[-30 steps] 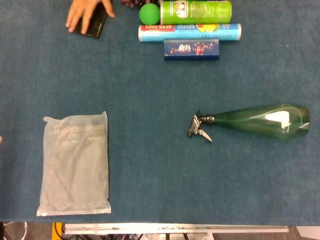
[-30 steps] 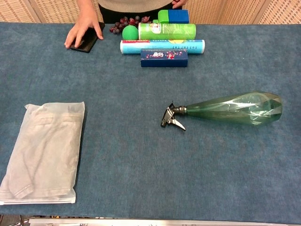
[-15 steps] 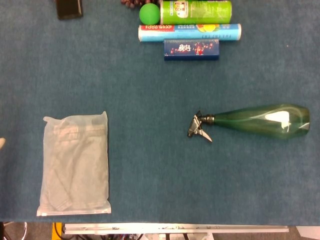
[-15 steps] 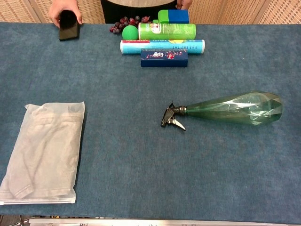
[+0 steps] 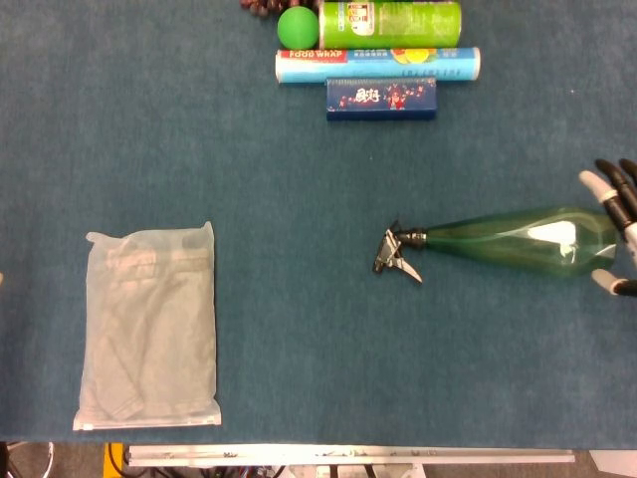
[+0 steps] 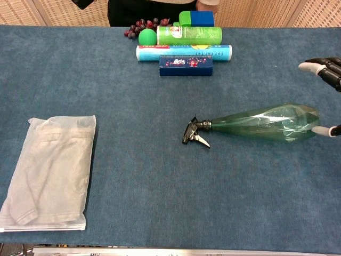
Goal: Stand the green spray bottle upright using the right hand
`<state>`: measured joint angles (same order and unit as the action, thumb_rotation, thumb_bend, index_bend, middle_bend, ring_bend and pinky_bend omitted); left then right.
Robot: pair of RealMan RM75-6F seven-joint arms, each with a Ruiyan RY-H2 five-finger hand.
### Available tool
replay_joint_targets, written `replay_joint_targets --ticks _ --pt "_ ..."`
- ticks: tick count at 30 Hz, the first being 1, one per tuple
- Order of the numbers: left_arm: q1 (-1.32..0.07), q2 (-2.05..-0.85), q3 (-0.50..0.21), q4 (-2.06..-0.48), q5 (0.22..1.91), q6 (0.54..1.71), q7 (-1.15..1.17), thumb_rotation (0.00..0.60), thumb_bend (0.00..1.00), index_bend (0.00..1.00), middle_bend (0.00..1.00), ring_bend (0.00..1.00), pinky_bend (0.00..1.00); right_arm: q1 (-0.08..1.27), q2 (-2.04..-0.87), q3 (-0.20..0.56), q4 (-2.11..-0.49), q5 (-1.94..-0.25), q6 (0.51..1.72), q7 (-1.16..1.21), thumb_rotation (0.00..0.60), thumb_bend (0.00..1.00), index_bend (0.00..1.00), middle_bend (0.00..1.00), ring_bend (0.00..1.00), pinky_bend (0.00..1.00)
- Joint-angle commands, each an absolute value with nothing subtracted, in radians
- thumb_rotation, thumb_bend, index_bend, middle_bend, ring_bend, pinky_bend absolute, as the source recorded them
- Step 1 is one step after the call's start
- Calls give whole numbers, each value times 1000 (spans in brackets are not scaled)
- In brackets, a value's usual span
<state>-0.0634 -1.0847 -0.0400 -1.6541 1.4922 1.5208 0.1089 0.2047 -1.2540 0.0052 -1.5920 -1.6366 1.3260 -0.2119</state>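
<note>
Here, the blue-carpeted table (image 5: 299, 179) fills both views. Largest on it: a clear bag of folded cloth (image 5: 149, 327), flat at lower left of the frame. Next, the green spray bottle (image 5: 518, 241), lying on its side at centre right, fat base toward the right edge, black trigger nozzle (image 5: 396, 254) pointing left toward the middle of the table.

Along the top edge, a cluster: a roll of food wrap (image 5: 378, 65) lying crosswise, a green canister (image 5: 390, 23) on its side just behind it, a dark blue box (image 5: 381, 98) just in front. A green ball (image 5: 297, 26) sits left of the canister, with dark grapes (image 6: 144, 25) near it. The chest view adds a green-and-blue block (image 6: 196, 18) behind the canister.

My right hand (image 5: 617, 214) shows at the right edge of the frame, fingers (image 6: 314, 66) spread apart, holding nothing, thumb tip just beside the bottle's base; I cannot tell whether it touches. My left hand is out of both views.
</note>
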Motion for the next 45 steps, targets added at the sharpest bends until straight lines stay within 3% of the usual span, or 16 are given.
replay_joint_targets --ticks 1,22,39,45 --pt "-63 -1083 -40 -1655 1493 1521 106 600 51 369 215 87 81 226 -1270 10 -1601 -1628 1296 -237 600 0 81 51 0 98" --pt "-55 -1069 -43 -1664 1496 1534 88 600 51 369 216 87 82 343 -1370 22 -1548 -1523 1095 -308 600 0 73 44 0 92" --pt "-54 -1065 -42 -1669 1496 1530 87 600 51 369 215 87 82 362 -1393 72 -1421 -1404 1094 -296 600 0 73 44 0 92" --pt "-54 -1064 -44 -1670 1490 1527 86 600 51 369 215 88 83 365 -1366 64 -1450 -1410 1095 -259 600 0 73 44 0 91"
